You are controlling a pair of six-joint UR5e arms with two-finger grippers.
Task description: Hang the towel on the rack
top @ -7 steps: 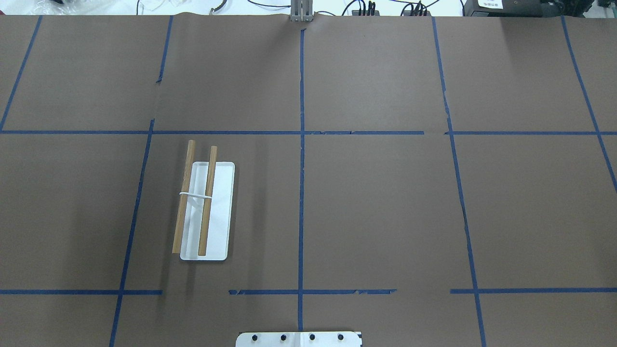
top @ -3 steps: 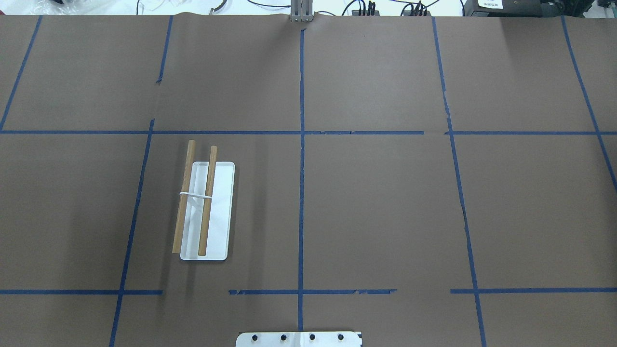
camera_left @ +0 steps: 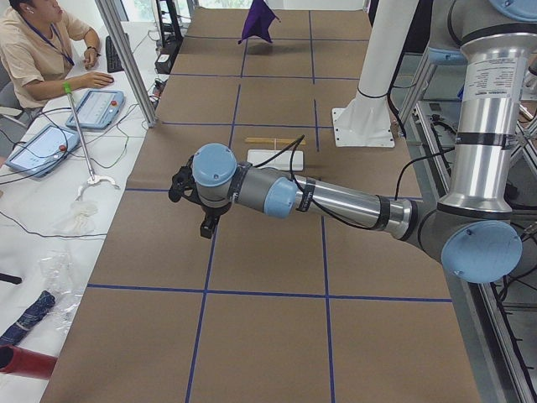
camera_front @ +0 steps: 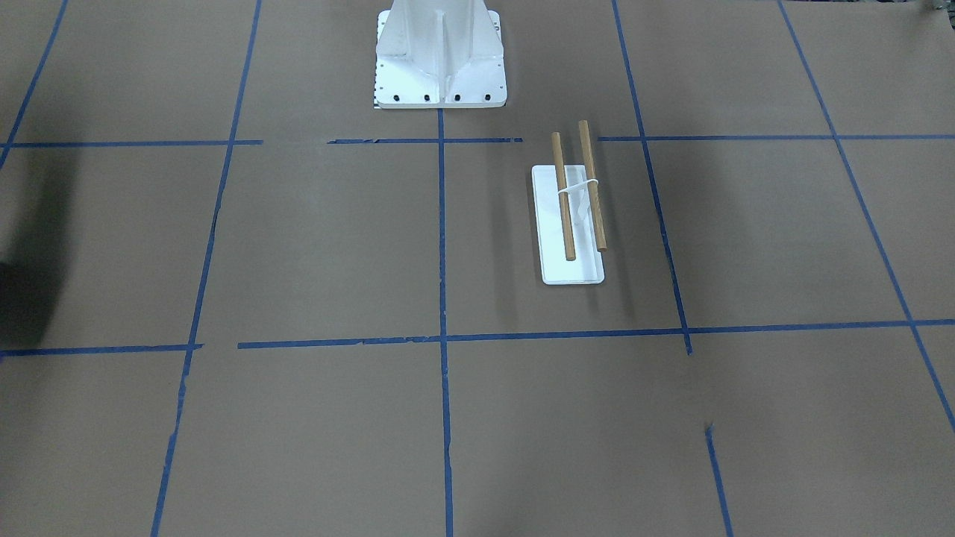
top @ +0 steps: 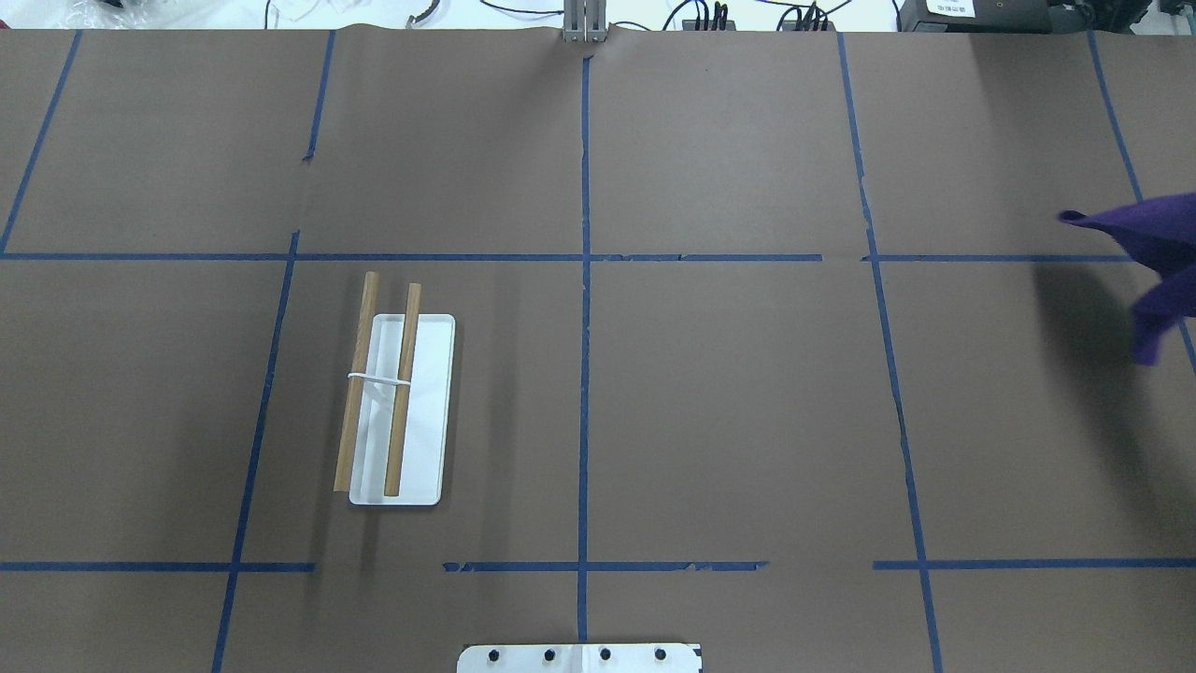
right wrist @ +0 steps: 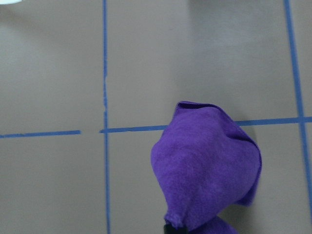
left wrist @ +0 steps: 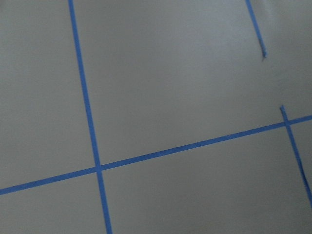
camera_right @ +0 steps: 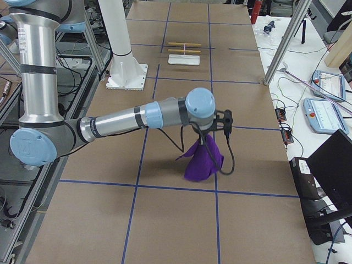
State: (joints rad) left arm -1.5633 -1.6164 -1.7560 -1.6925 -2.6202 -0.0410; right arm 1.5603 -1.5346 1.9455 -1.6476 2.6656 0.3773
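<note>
The purple towel (camera_right: 202, 162) hangs bunched from my right gripper (camera_right: 208, 137), a little above the table. In the right wrist view the towel (right wrist: 207, 165) is pinched at the bottom edge, so the gripper is shut on it. In the overhead view only the towel (top: 1154, 248) shows, at the far right edge. The rack (top: 404, 388) has two wooden dowels over a white base (top: 432, 421) and stands left of centre, far from the towel. It also shows in the front view (camera_front: 565, 201). My left gripper (camera_left: 206, 231) hovers over bare table; I cannot tell whether it is open or shut.
The large white bolted pedestal (camera_front: 440, 52) stands at the robot's side of the table, near the rack. Blue tape lines cross the brown table cover. An operator (camera_left: 33, 50) sits beside the table with tablets and cables.
The towel has come into the overhead view at its right edge; it was out of view before. The rack has not moved.
</note>
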